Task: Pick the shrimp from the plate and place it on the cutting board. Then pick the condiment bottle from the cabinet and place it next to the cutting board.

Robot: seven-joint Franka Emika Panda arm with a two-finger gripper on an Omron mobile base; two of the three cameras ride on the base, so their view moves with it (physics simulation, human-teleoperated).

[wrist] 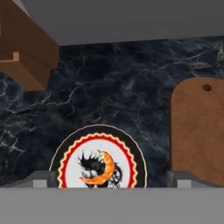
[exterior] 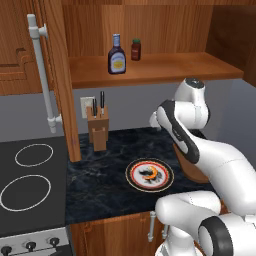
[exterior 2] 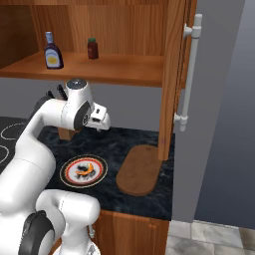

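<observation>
The tool hangs in the air above the counter. Its two tips are spread wide apart, and it holds nothing and touches nothing.

In the hand view the shrimp lies low between the two tips, on the middle of the plate. The shrimp is small, orange and curved. The plate is round and white with a red and black rim, and it sits on the dark counter near the front edge.

Just to the right of the plate lies the cutting board. It is flat, brown and bare, with a small hole at its far end. It does not touch the plate.

At the far left of the counter, against the wall, stands a wooden knife block.

Up above is the cabinet, with its doors open. The condiment bottle stands on the shelf, toward the left. A small red jar stands near it, on its right and a bit farther back. A long white handle is on the right door.

To the left of the counter is a stove with ring marks.
</observation>
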